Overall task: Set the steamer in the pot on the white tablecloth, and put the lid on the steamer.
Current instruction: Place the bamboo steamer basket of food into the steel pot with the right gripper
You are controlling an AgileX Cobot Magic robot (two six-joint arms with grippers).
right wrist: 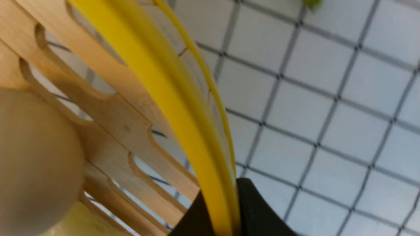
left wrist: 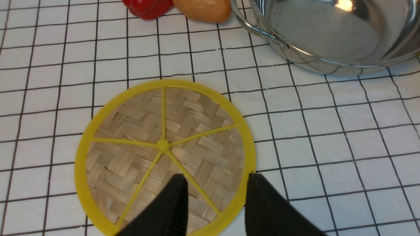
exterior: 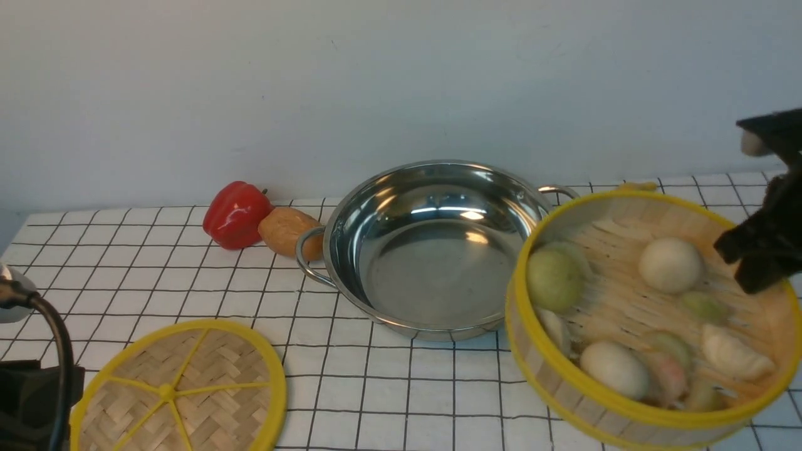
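Observation:
The steamer (exterior: pixel 617 307) is tilted and off the white tablecloth (exterior: pixel 407 388), just right of the pot (exterior: pixel 432 250), with food inside it. My right gripper (exterior: pixel 761 263) is shut on the steamer's far right rim. The right wrist view shows the yellow rim (right wrist: pixel 157 82) pinched between the black fingers of the right gripper (right wrist: pixel 223 214). The pot stands empty in the middle. The lid (exterior: pixel 182 388) lies flat at the front left. My left gripper (left wrist: pixel 216 196) hangs open high above the table, well clear of the lid (left wrist: pixel 137 137).
A red pepper (exterior: pixel 235 214) and a brown potato (exterior: pixel 288 232) lie by the pot's left handle (exterior: pixel 307 257). Round buns (exterior: pixel 670 264) and dumplings (exterior: pixel 730 354) sit in the steamer. A wall runs behind the table. The left arm's body (exterior: pixel 31 388) fills the front left corner.

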